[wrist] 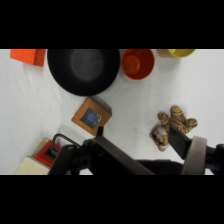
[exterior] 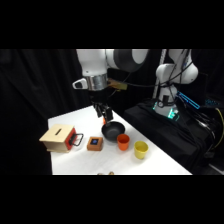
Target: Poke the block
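White hand (exterior: 103, 116) hangs above the bench (exterior: 150, 160), over a black bowl (exterior: 113, 131); its grip is open. Black drapes surround the white bench. Left of the bowl sits the block (exterior: 95, 144), brown with a blue square on top.

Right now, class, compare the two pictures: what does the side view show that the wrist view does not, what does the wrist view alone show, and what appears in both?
Only the side view shows the arm's base and the whole tan slotted box.

Only the wrist view shows a small striped toy animal clearly.

Both show the block with its blue mark, the black bowl, the orange cup and the yellow cup.
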